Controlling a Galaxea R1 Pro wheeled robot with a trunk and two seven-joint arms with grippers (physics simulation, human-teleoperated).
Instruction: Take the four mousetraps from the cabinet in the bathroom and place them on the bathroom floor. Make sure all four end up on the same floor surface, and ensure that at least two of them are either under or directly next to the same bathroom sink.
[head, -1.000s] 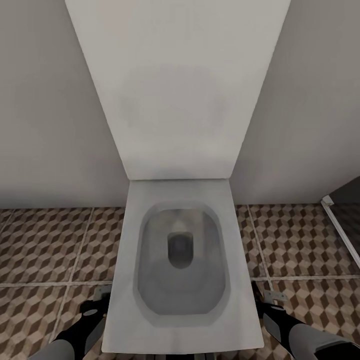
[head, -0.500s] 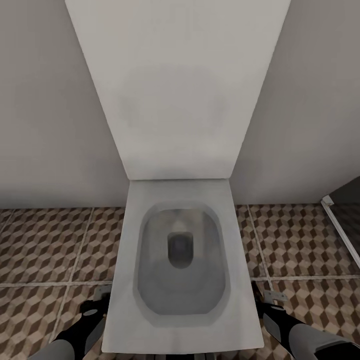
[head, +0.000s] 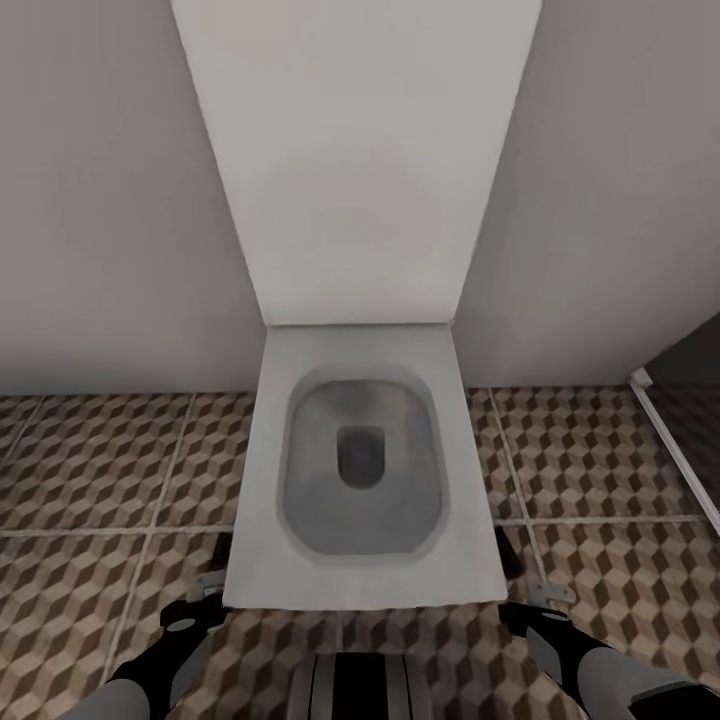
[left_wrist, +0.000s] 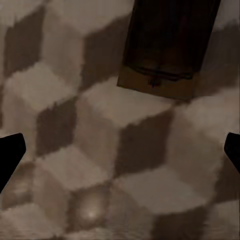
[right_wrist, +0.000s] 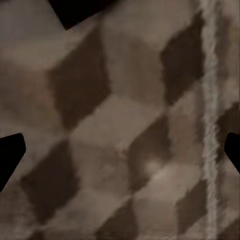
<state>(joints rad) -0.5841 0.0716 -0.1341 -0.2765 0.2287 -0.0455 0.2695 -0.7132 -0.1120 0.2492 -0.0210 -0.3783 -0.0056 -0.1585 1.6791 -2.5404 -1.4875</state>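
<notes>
Mousetraps are the concern, and only one can be placed with any confidence. Largest in the head view is the white toilet (head: 362, 470), lid up against the grey wall (head: 110, 200), with the bathroom floor (head: 100, 470) spreading to either side. Both arms hang low beside the bowl. The left hand (left_wrist: 120, 152) is released, fingers spread wide, nothing between them; the right hand (right_wrist: 120, 152) likewise. A mousetrap (left_wrist: 167, 47) lies flat on the tile below the left hand. I judge this a placing step done; next comes turning toward the cabinet or sink.
</notes>
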